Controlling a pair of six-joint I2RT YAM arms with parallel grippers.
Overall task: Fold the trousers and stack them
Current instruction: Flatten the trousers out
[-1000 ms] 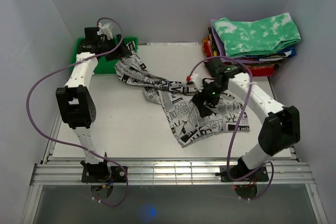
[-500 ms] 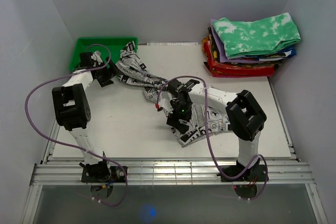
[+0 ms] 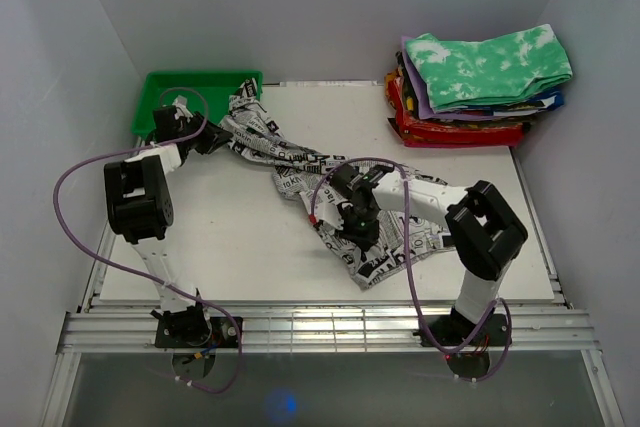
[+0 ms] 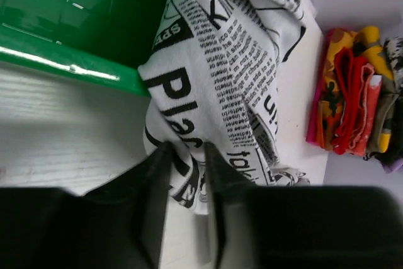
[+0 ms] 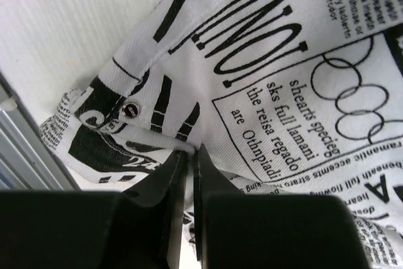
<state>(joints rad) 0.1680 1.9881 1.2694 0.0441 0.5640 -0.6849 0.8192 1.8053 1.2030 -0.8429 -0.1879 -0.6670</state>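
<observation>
Left tool, still closing on a fold of the long white newspaper-print cloth trousers beside the green plastic bin, and right tool, pinching their seamed edge mid-worktop, should, I judge, pull apart evenly and low to flatten them before folding.

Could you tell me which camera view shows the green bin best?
The top external view: the green bin shows nearly whole. The left wrist view shows only part of its rim and wall; the right wrist view shows none of it.
</observation>
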